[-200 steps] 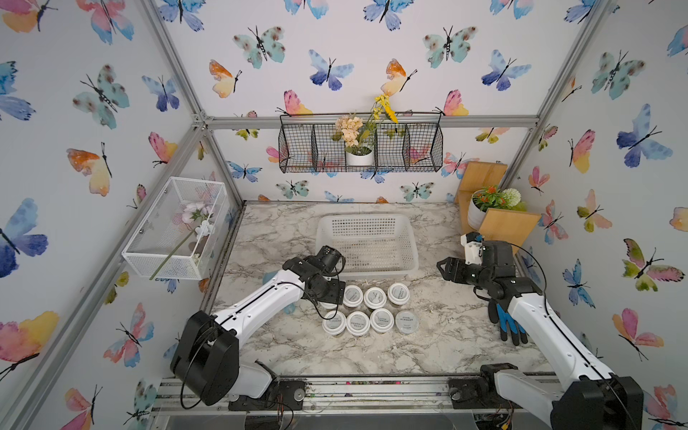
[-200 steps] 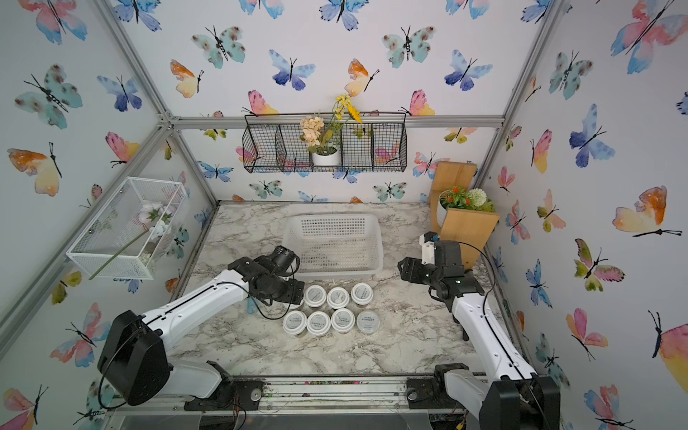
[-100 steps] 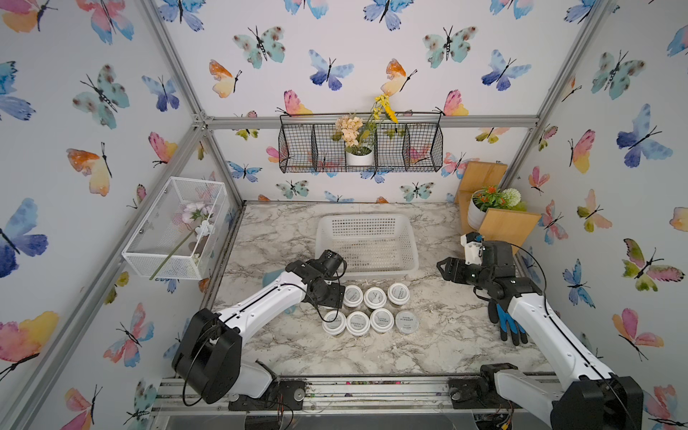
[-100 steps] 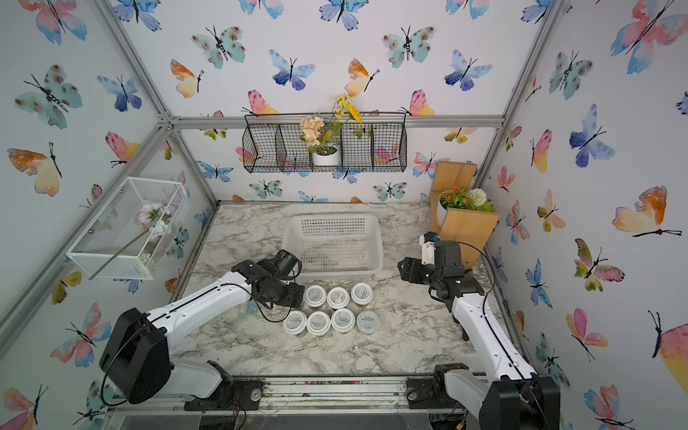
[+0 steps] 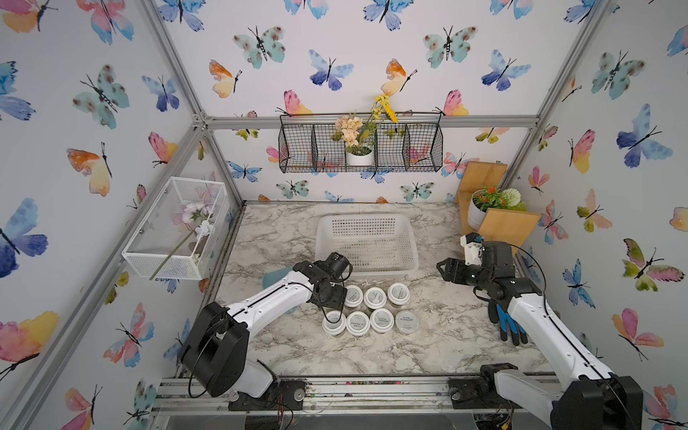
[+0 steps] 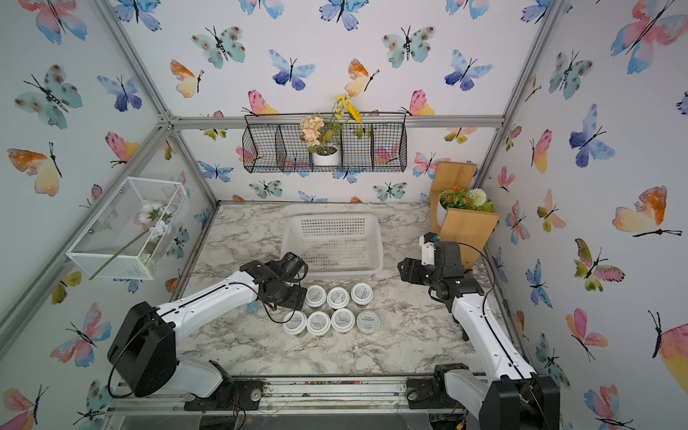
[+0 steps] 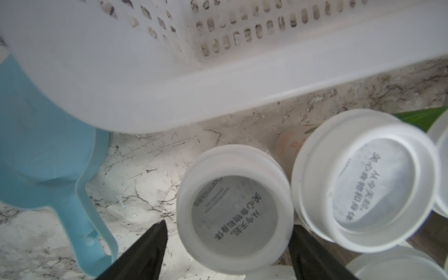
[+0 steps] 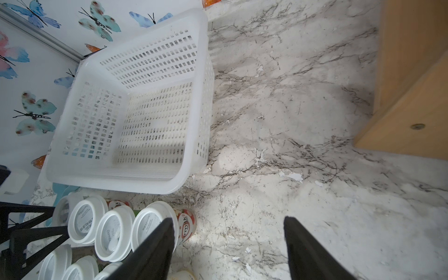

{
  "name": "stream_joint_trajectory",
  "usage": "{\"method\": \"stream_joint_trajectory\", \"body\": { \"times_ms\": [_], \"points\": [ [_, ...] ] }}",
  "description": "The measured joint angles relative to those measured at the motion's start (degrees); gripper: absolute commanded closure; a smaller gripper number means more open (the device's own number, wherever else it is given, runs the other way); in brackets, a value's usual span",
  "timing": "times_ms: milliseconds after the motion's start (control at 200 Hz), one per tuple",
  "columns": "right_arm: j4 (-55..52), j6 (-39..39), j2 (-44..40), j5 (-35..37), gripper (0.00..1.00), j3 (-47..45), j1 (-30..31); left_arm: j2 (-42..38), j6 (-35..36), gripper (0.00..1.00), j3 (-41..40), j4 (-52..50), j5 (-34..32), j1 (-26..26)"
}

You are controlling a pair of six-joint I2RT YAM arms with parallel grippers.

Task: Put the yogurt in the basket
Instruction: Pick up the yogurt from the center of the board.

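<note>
Sitting between left pincer [image 7: 228, 225] tips — yogurt cup [image 7: 234, 194].

In the left wrist view we read grey print on a yogurt lid [image 7: 234, 218]: 从今天起 and 关心食物和身体, plus a small word ending in "milk". The neighbouring lid [image 7: 373, 186] carries the same two Chinese lines. In the right wrist view we read red "milk" on the side of a cup [image 8: 186, 228]. In both top views the cups stand at 6 o'clock from the basket [image 5: 366, 227], their print too small to read
</note>
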Motion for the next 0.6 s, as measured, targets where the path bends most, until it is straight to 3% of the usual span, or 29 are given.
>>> {"method": "stream_joint_trajectory", "body": {
  "times_ms": [601],
  "points": [
    [0.0, 0.0, 0.02, -0.02, 0.26, -0.02, 0.0, 2.23, 0.02, 0.18, 3.1, -0.09, -2.47, -1.09]
  ]
}}
